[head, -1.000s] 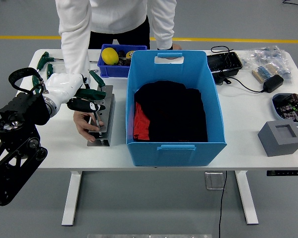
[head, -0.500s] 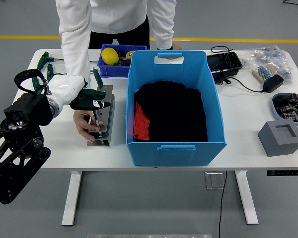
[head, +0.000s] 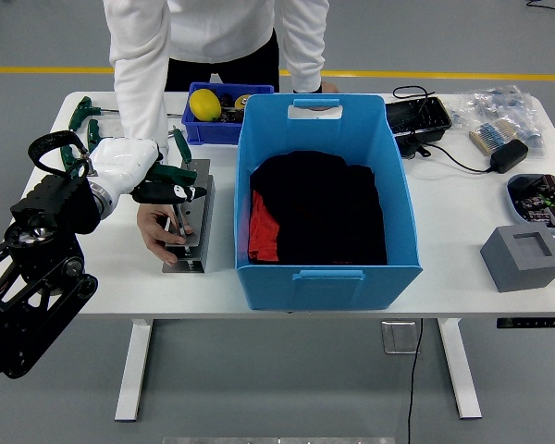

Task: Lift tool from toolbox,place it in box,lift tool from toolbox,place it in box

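The left robot hand (head: 166, 190) is seen over the grey toolbox (head: 191, 222), fingers apparently clamped on a green-handled tool (head: 179, 148) angled up-left. The blue box (head: 322, 199) lies just to its right, nearest this arm.

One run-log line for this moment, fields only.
left hand: over grey tool holder, grasp unclear | person's hand: steadying holder | big blue box: no tool visible inside | right hand: out of view
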`<state>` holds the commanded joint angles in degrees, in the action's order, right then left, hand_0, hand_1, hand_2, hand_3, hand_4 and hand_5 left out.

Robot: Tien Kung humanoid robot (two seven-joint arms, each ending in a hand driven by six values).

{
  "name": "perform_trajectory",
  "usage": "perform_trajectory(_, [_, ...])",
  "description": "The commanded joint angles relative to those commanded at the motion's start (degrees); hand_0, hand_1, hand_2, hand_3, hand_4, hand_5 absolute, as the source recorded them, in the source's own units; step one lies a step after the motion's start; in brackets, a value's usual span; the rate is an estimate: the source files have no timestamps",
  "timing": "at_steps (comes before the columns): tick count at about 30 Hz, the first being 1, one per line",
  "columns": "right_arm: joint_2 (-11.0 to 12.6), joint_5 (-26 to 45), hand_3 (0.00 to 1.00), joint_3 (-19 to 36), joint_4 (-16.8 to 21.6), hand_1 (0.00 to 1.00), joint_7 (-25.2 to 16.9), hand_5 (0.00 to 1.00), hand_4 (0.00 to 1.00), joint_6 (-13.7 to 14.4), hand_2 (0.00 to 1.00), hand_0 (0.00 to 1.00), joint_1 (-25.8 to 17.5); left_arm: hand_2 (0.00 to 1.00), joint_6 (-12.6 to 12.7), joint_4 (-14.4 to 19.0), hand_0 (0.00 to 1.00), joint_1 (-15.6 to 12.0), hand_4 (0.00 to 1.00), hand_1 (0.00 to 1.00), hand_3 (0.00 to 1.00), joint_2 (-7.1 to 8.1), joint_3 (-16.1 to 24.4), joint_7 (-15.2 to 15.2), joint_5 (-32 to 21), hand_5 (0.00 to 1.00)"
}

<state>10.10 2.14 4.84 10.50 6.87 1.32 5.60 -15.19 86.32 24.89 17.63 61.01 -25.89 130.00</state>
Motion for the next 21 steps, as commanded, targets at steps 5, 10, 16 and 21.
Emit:
perform_trajectory(5, [0.0,0.0,0.646,0.0,0.0,0.664,0.0,0.745,0.780,0.0,0.771,0.623,0.0,0.096,2.2,-0.7,0.209,0.0,0.998,0.087,0.145,0.06,-0.3,1.0,0.0,0.838])
perform_trajectory(10, [0.1,-0.1,0.646,-0.1,0.0,0.666,0.0,0.745,0.780,0.0,0.770,0.622,0.0,0.070,4.1,-1.4,0.211,-0.1,0.998,0.066,0.108,0.08,-0.5,2.1,0.0,0.801])
perform_trajectory(16, [0.1,-0.1,0.646,0.0,0.0,0.664,0.0,0.745,0.781,0.0,0.770,0.623,0.1,0.049,5.2,-1.3,0.207,0.1,0.998,0.042,0.085,0.18,-0.7,2.9,0.0,0.769])
perform_trajectory(21, [0.1,-0.2,0.646,0.0,0.0,0.663,0.0,0.747,0.782,0.0,0.770,0.621,0.1,0.045,5.9,-1.6,0.204,0.0,0.998,0.038,0.083,0.21,-1.0,3.4,0.0,0.765])
